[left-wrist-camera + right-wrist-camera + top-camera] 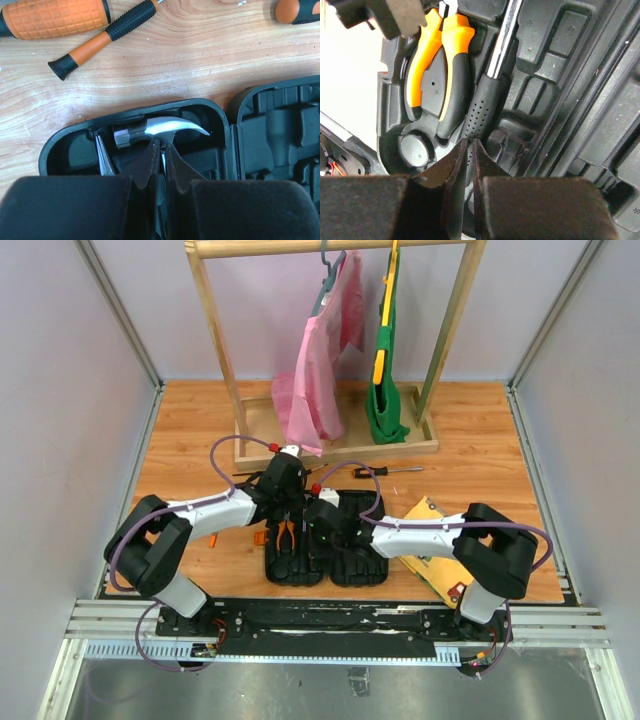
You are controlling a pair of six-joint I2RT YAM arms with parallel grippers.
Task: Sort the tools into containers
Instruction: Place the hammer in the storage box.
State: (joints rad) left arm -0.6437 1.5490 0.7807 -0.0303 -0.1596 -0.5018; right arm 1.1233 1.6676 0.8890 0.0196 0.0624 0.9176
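The black tool case [345,565] lies open in front of the arms. My left gripper [161,145] is shut on the hammer's metal shaft just under its head [150,129], which sits at the far end of the left half [65,150]. My right gripper [468,145] is shut, its tips right over the hammer's black perforated handle [482,110]; I cannot tell whether they touch it. Orange-handled pliers [442,60] lie in their slot beside the hammer and also show in the top view [286,533]. Loose screwdrivers [55,17] [100,40] lie on the table beyond the case.
Another screwdriver [385,471] lies behind the case on the right. The yellow picture board [425,515] lies under my right arm. A wooden clothes rack [330,445] with pink and green garments stands at the back. Grey walls close both sides.
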